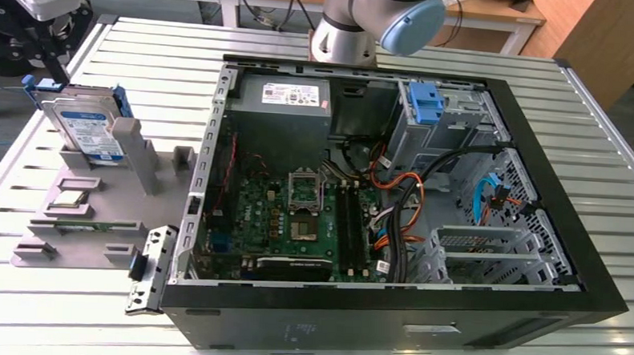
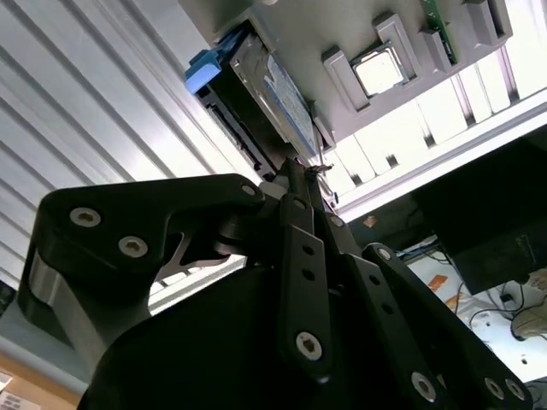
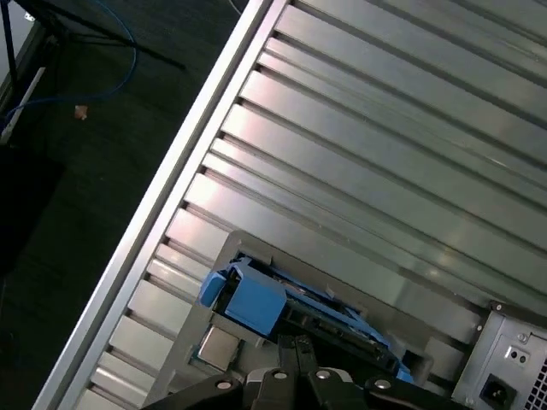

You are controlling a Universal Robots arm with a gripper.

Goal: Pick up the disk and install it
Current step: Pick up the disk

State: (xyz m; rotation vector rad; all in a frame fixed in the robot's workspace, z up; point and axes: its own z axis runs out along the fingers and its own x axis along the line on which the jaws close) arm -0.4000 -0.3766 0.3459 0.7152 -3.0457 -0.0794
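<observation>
— Where's the disk (image 1: 89, 127)?
— Upper left of the exterior view. It stands on edge, tilted, in the grey stand (image 1: 101, 208) on the table (image 1: 608, 118), to the exterior view's left of the open case (image 1: 397, 317).
— And the gripper (image 1: 52, 63)?
— Right above the disk's blue handle (image 1: 38, 83). In the second wrist view its fingers (image 2: 299, 256) meet at the tips, pinched together with nothing between them. Whether they touch the handle, I can't tell.
</observation>
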